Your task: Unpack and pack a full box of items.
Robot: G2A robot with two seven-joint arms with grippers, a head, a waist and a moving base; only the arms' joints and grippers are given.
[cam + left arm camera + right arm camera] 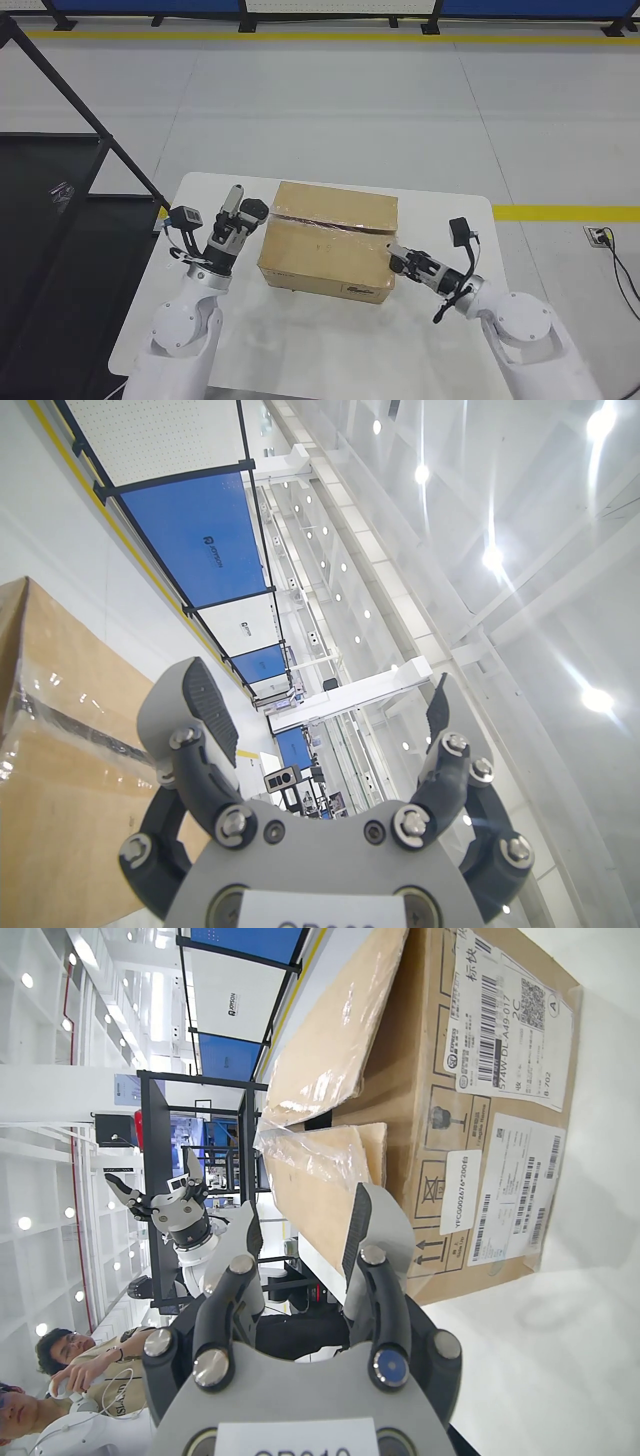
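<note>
Box [330, 240] btwn L tool [320, 690] & R tool [306, 1203], both spread

place: factory-style lab hall | cues: yellow floor line [300, 37] — blue partition panels [195, 545] — ceiling lamps [421, 474]

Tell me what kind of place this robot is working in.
Probably a factory hall or an industrial robotics lab: yellow lines marked on a pale floor, blue and white partition panels fencing off the area, and rows of ceiling lights high overhead.
</note>
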